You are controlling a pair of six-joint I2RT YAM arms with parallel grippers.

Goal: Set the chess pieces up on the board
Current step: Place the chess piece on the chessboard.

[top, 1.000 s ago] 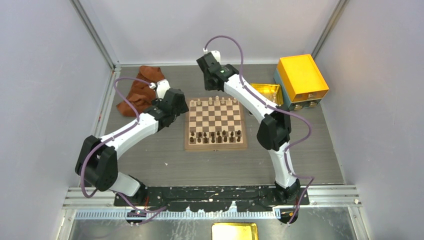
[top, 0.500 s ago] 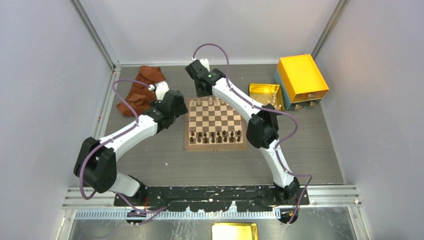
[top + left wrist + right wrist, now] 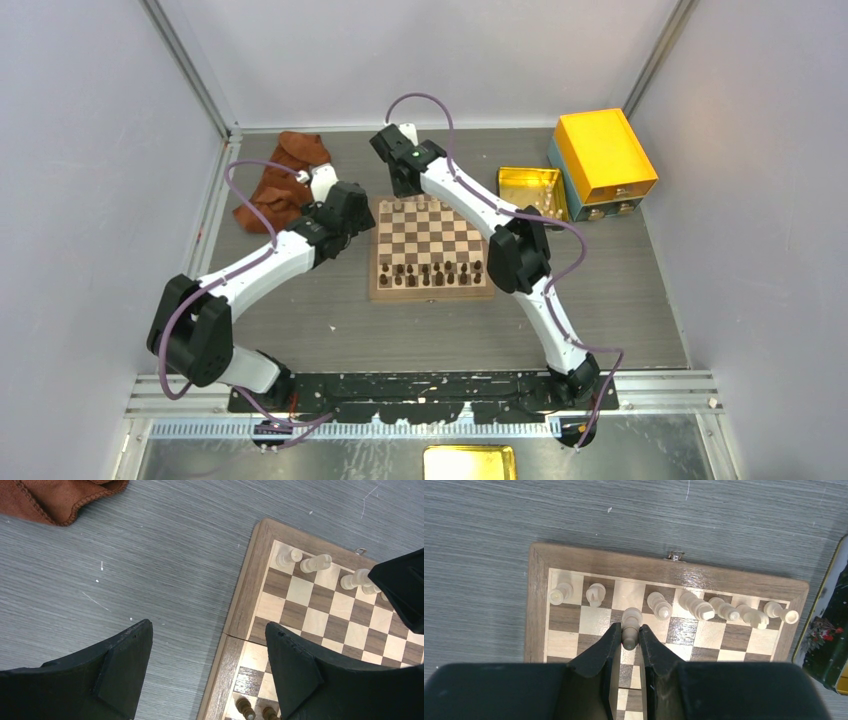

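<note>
1. Clamps one cream piece (image 3: 631, 620) in the right gripper (image 3: 629, 631) at the centre of the right wrist view, with both black fingers (image 3: 605, 647) pressed against its stem.
2. Holds that piece over the board (image 3: 538, 605), just below the one bare square of the top row, which is third from the left in that view.
3. Counts seven more cream pieces (image 3: 694, 605) standing along that top row, two left of the gap and five right of it.
4. Reaches the right arm in the top view up to the board's top edge, left of centre.
5. Carries the left gripper (image 3: 207, 655) released at the bottom of the left wrist view, its fingers (image 3: 125, 665) spread wide with nothing between them.
6. Hangs it over the board's left border, one finger above the grey table (image 3: 150, 555) and the other above the squares.
7. Finds the board flat at the centre of the top view, with its middle squares bare.
8. Finds dark pieces (image 3: 430, 270) lined up near the board's bottom edge in that view.
9. Finds a brown cloth (image 3: 280, 180) at upper left of the top view, well apart from the board.
10. Finds a tray (image 3: 530, 185) just right of the board's top corner, with an orange-yellow box (image 3: 603, 155) beside it at upper right.
</note>
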